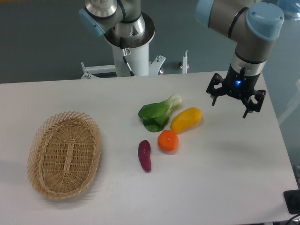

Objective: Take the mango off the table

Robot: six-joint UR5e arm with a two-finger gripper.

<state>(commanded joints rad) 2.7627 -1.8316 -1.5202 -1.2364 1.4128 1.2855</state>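
Note:
The mango (186,119) is a glossy yellow oblong fruit lying on the white table (225,168), near the middle, tilted up to the right. My gripper (229,107) hangs above the table to the right of the mango, a short way off and not touching it. Its black fingers (213,97) are spread wide, open, with nothing between them.
A round orange fruit (168,140) touches the mango's lower left end. A leafy green vegetable (159,112) lies just left of the mango. A dark purple oblong vegetable (145,155) sits lower left. A wicker basket (64,154) stands at the far left. The arm's base (131,44) is at the back.

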